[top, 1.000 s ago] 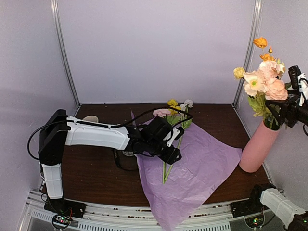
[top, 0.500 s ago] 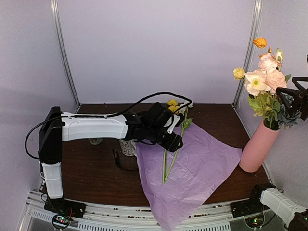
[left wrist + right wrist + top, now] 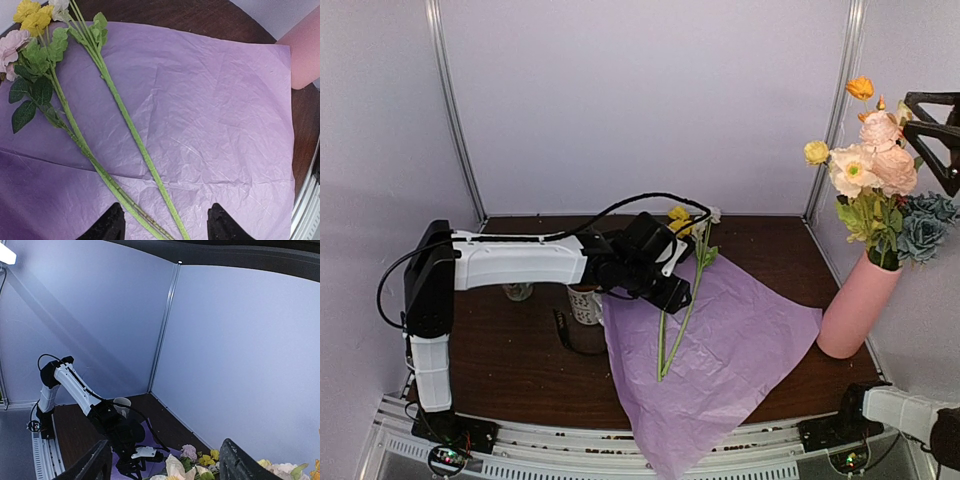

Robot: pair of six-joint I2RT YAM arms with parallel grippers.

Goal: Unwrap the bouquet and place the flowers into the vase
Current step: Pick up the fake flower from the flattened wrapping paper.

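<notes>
The bouquet is unwrapped: its lilac tissue paper (image 3: 740, 345) (image 3: 215, 115) lies flat on the table. Three long green-stemmed flowers (image 3: 665, 340) (image 3: 127, 125) rest on it, their yellow and pink blooms (image 3: 30, 12) at the far end. My left gripper (image 3: 670, 292) (image 3: 167, 225) hovers open over these stems, all of which run between its fingertips. The pink vase (image 3: 855, 305) (image 3: 305, 55) stands at the right and holds peach, yellow, orange and blue flowers (image 3: 870, 175) (image 3: 200, 467). My right gripper (image 3: 932, 130) (image 3: 167, 465) hangs open and empty above those blooms.
Two white patterned mugs (image 3: 585, 305) (image 3: 517, 291) stand on the dark table behind the left arm. A black ribbon (image 3: 560, 330) lies near the paper's left edge. Booth walls close in on three sides, and the right wall is close to the vase.
The right gripper has let go of the flowers in the vase and risen above them. The left gripper has drawn back slightly along the stems, uncovering more of one mug.
</notes>
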